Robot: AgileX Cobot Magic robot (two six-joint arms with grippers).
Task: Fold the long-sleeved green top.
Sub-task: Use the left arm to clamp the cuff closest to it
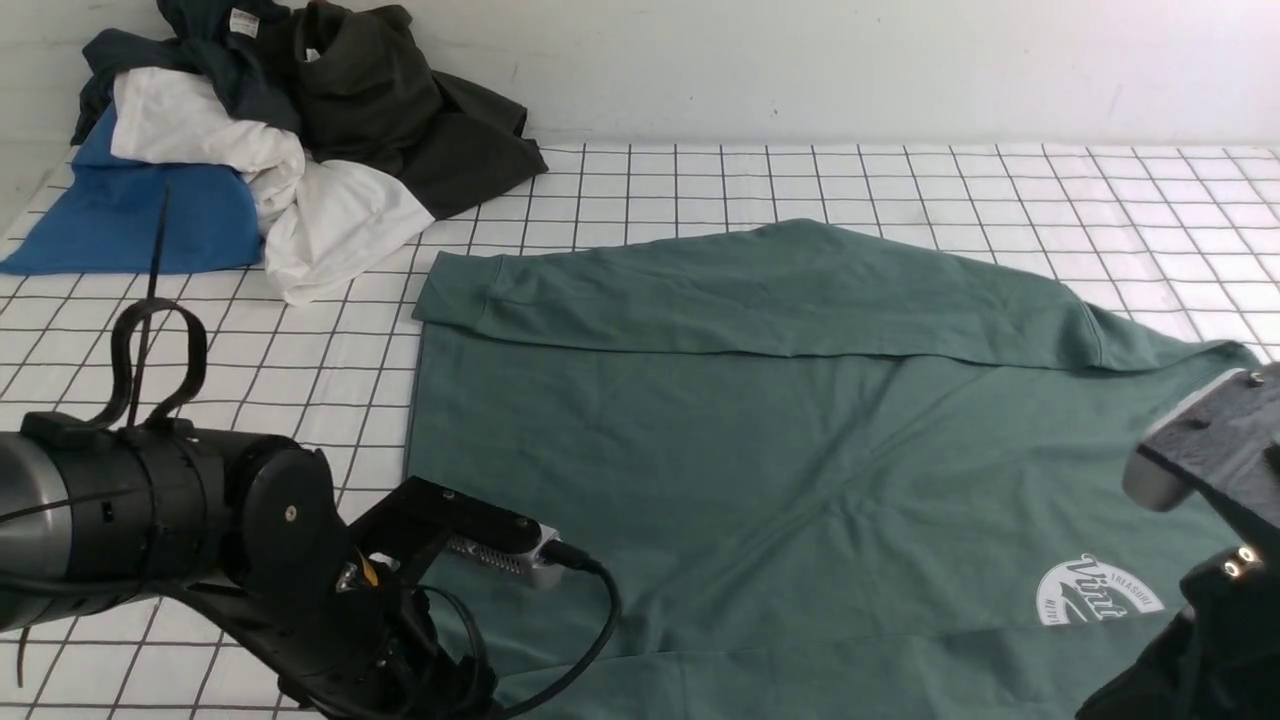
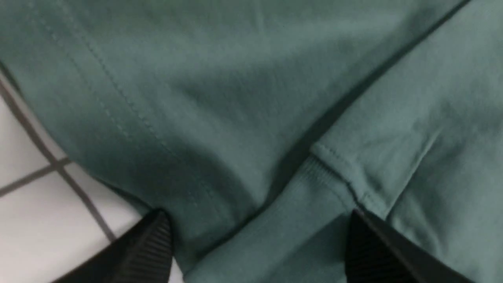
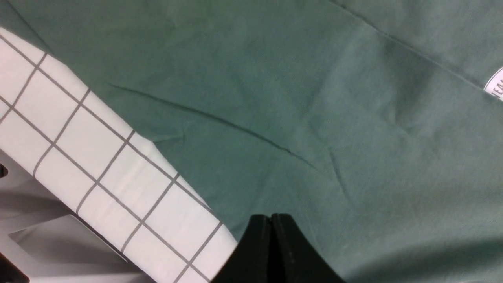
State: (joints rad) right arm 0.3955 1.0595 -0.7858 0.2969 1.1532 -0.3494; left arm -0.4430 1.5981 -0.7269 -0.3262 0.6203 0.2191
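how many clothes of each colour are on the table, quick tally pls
green top: 1
bright blue garment: 1
white garment: 1, though the heap may hide more
olive-black garment: 1
navy garment: 1
total: 5 visible
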